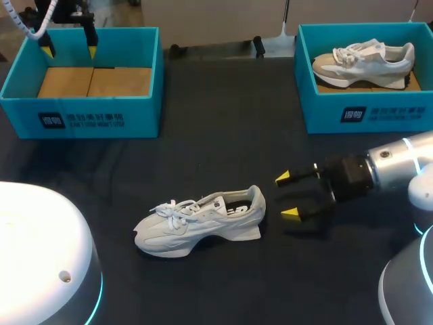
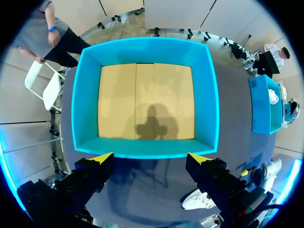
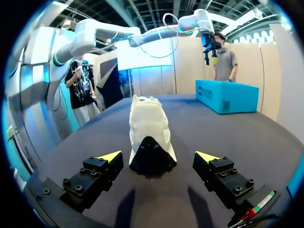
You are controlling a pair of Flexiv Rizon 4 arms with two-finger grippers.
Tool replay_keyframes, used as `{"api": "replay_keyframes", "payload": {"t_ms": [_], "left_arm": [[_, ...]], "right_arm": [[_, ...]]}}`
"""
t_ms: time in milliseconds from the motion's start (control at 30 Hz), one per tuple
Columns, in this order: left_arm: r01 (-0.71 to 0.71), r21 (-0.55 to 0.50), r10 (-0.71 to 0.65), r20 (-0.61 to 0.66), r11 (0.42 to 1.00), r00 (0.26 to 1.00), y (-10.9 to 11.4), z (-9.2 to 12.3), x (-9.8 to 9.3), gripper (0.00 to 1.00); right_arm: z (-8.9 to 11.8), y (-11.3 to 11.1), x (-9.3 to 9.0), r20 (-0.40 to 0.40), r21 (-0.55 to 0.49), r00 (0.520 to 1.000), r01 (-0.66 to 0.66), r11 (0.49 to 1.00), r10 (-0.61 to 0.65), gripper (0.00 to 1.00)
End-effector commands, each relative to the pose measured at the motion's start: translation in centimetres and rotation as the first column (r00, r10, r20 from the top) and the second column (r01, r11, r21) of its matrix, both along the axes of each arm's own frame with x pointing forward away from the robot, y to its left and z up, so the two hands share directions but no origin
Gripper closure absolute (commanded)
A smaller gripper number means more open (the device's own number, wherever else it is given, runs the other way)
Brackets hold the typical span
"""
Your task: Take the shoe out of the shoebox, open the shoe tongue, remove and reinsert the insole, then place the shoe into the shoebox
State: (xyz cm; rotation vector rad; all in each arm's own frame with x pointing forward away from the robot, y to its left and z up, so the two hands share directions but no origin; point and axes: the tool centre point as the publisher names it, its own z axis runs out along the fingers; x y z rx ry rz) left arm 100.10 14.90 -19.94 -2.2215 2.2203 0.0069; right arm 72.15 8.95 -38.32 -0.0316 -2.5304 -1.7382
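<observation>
Judging by the layout, the shoe is out and opening the tongue comes next. On the table (image 1: 223,128), an empty shoebox (image 1: 81,122) sits at the far left corner and a second shoebox (image 1: 365,116), holding another shoe (image 1: 362,61), at the far right. The white shoe (image 1: 196,223) stands near the front edge, its heel just beside the right gripper (image 1: 289,196), which is spread wide and empty. The left gripper (image 1: 69,42) hangs over the empty shoebox, fingers apart, holding nothing. The next move probably calls for steadying the heel.

The whole shoe (image 2: 195,200) shows — none of it sits behind the left end effector (image 2: 151,157).
</observation>
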Motion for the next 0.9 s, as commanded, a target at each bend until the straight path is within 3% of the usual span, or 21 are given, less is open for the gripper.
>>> {"api": "replay_keyframes", "payload": {"t_ms": [33, 300, 900], "left_arm": [[0.000, -0.002, 0.000, 0.001, 1.000, 1.000, 0.0, -0.1, 0.0, 0.00], [0.000, -0.002, 0.000, 0.001, 1.000, 1.000, 0.0, -0.1, 0.0, 0.00], [0.000, -0.002, 0.000, 0.001, 1.000, 1.000, 0.0, -0.1, 0.0, 0.00]], "right_arm": [[-0.5, 0.9, 0.4, -0.003, 0.000, 1.000, -0.020, 1.000, 0.020, 0.00], [-0.5, 0.5, -0.7, 0.020, 0.023, 1.000, -0.004, 1.000, 0.003, 0.00], [-1.9, 3.8, -1.7, 0.015, 0.029, 0.999, -0.035, 0.999, 0.035, 0.00]]}}
